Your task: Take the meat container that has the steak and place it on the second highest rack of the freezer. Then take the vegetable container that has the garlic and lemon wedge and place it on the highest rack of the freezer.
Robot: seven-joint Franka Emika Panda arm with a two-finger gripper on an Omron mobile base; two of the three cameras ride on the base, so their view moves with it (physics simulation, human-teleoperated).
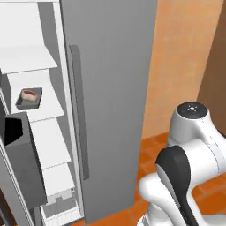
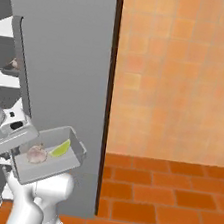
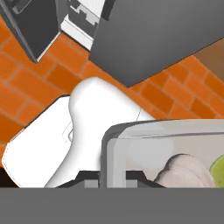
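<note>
- In the hand view the tray (image 3: 131, 144) is cut off at the right and bottom edges; we see only part of the garlic (image 3: 183, 171) and a sliver of the lemon (image 3: 217, 168).
- The fingertips (image 3: 87, 177) barely clear the bottom there.
- In the right base view the freezer door (image 2: 58, 76) hides most of the second tray (image 2: 12, 64); its contents are too small to tell.
</note>
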